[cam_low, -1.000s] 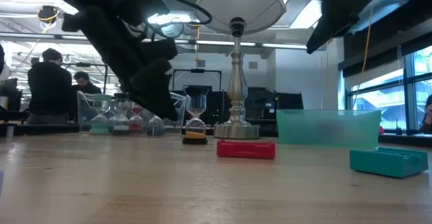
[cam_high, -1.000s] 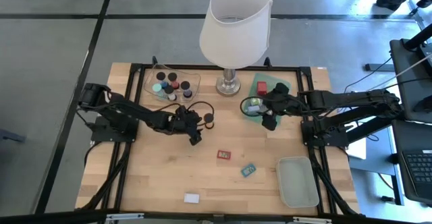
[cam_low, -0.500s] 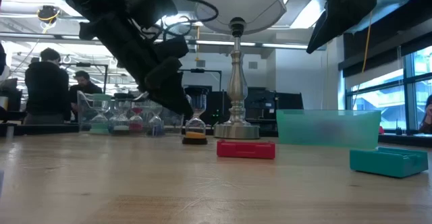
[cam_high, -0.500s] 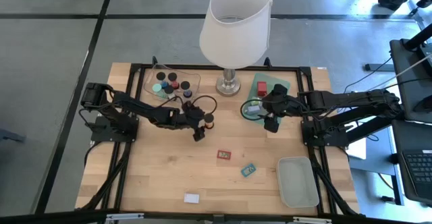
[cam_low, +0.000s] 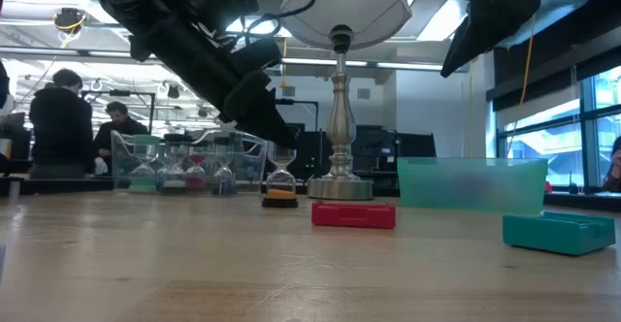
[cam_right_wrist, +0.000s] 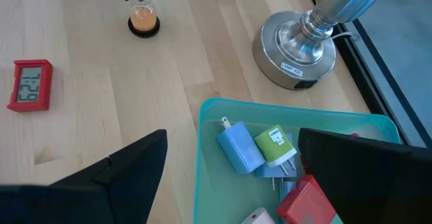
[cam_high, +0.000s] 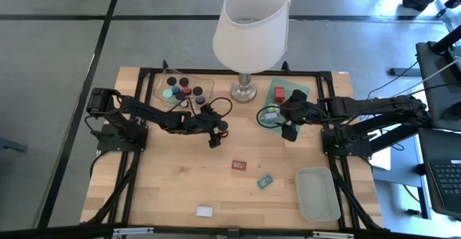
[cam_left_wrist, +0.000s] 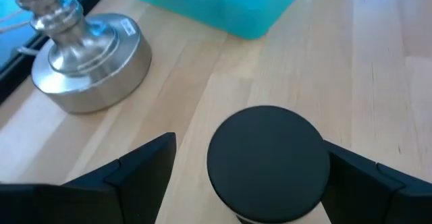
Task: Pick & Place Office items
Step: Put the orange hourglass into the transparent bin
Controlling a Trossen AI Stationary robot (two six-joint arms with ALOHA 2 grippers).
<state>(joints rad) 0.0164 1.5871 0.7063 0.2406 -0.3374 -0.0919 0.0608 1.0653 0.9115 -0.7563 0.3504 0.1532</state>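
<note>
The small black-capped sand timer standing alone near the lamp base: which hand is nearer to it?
Left. The left hand straddles the black-capped sand timer, open fingers either side of its cap. The right hand hangs over the teal tray, across the lamp base.

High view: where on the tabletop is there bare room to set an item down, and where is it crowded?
Bare wood lies along the left edge below the left arm, and between the white block and the red clock. It is crowded at the back: clear tray, hourglass under the left gripper, lamp base, teal tray.
</note>
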